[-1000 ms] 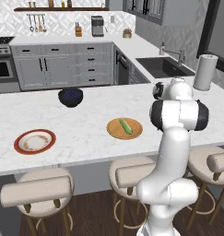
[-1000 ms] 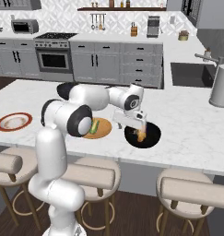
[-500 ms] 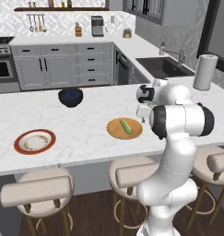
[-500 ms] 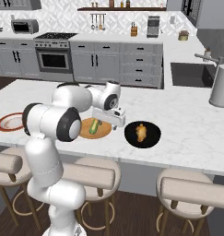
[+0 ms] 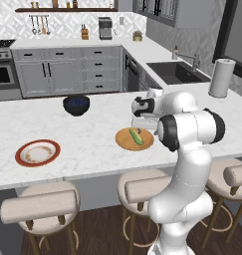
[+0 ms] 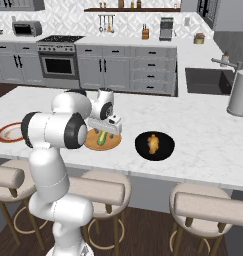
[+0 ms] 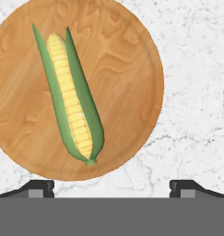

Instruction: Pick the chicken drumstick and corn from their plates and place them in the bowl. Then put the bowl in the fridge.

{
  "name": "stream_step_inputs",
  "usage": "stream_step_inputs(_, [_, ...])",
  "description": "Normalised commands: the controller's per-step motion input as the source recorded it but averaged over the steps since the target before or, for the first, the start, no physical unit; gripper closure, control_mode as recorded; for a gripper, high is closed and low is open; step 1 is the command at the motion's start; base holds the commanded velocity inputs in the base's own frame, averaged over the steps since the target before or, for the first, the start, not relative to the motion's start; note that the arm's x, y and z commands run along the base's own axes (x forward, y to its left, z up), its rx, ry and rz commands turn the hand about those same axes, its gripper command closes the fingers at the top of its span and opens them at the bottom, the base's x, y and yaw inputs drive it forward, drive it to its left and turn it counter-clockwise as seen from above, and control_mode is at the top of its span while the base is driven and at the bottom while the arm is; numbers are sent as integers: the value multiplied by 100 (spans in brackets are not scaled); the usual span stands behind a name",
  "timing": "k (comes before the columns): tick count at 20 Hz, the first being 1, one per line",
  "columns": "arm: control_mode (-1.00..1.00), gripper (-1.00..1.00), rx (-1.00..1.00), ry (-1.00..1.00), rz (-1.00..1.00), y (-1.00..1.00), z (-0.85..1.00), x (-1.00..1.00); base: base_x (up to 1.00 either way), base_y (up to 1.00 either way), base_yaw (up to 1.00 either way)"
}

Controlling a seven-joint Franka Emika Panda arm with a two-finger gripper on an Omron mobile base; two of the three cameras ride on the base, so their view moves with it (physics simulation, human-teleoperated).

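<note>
- The gripper (image 7: 111,186) hangs over the marble counter (image 5: 92,134), pointing down, with its two dark fingertips (image 7: 39,186) set wide apart and nothing between them.
- Just ahead of those tips in the hand view lies the wooden plate (image 7: 127,69), a flat tan disc, sitting on the marble.
- The corn (image 7: 72,99) lies on that plate, a little to one side of the gripper's centre line, its yellow kernels showing between two green husk leaves; the stem end points toward the fingertips and the thin end away from them.
- From the left base view the gripper (image 5: 142,121) sits right above the far edge of the wooden plate (image 5: 125,141), and the corn (image 5: 136,136) lies just below and in front of it.
- From the right base view the gripper (image 6: 105,125) hovers over the wooden plate (image 6: 109,145), with the corn (image 6: 101,138) directly beneath.
- Beside the gripper on the arm's right, near but not touching the wooden plate, is the dark bowl (image 6: 165,151) with the chicken drumstick (image 6: 153,143) lying inside it.
- Well off on the other side rests the white plate with a red rim (image 5: 23,158), close to the counter's near edge.
- A second dark blue bowl (image 5: 76,105) stands farther back on the counter, beyond the gripper and away from both plates.
</note>
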Motion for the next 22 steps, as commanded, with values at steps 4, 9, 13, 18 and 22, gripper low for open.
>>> stream_step_inputs(4, [-100, -100, 0, 0, 0, 16, -15, 52, 0, 0, 0])
stream_step_inputs(9, [-100, -100, 0, 1, 0, 25, -46, 28, 0, 0, 0])
stream_step_inputs(13, [-100, -100, 0, 0, 0, 0, -40, 0, 0, 0, 0])
stream_step_inputs(18, [-100, -100, 0, 0, 0, 5, -29, -1, 0, 0, 0])
stream_step_inputs(22, [-100, -100, 0, 0, 0, 14, -26, 0, 0, 0, 0])
